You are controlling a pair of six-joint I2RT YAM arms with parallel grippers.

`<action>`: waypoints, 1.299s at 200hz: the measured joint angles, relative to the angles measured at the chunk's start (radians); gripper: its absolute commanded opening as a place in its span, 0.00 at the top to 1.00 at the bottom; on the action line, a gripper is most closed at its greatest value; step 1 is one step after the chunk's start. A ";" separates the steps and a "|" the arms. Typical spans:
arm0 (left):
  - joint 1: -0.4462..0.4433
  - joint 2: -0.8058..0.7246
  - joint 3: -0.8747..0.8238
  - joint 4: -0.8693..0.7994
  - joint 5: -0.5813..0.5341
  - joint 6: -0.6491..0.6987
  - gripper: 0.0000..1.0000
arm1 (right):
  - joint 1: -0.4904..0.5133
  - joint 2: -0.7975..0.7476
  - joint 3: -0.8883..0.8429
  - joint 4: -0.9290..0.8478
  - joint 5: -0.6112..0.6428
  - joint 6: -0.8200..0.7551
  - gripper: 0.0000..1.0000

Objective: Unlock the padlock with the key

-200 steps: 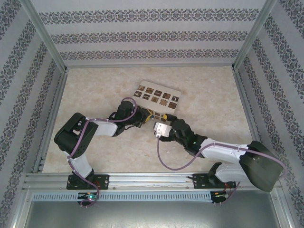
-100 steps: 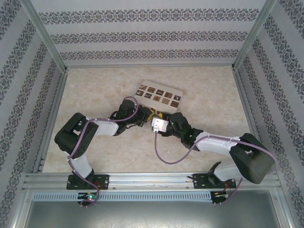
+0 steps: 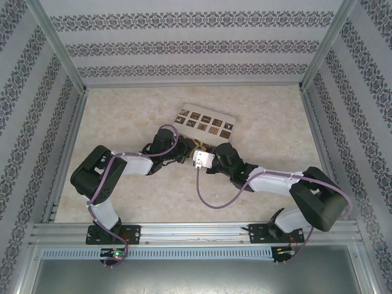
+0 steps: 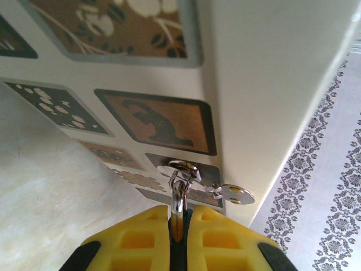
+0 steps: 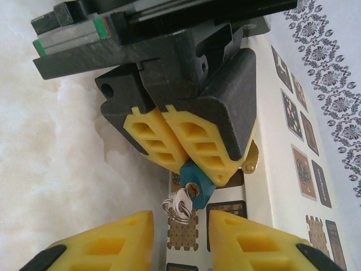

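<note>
Left gripper clamps the padlock (key at its keyhole); right gripper gapes beside the key.

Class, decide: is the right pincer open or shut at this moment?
Open. The right pincer has its yellow fingers wide apart below the padlock, which the left pincer holds clamped.

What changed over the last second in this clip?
The right arm swung up and to the left, its elbow folding in, bringing the open right gripper closer to the key in the padlock. The left gripper stayed shut on the padlock; the patterned box shifted slightly to the right.
</note>
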 measured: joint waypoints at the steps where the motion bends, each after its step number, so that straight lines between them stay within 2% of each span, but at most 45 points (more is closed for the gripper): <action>1: 0.000 0.000 0.000 0.000 0.000 0.000 0.93 | 0.000 0.000 0.000 0.000 0.000 0.000 0.69; 85: 0.000 0.000 0.000 0.000 0.000 -0.010 0.94 | 0.001 0.047 0.012 0.022 0.032 0.000 0.77; 197: 0.000 0.000 0.000 0.002 0.000 -0.018 0.94 | 0.014 0.093 0.024 0.064 0.066 0.024 0.81; 260: 0.001 0.004 -0.001 0.002 -0.013 -0.022 0.94 | 0.019 0.114 0.033 0.072 0.089 0.047 0.92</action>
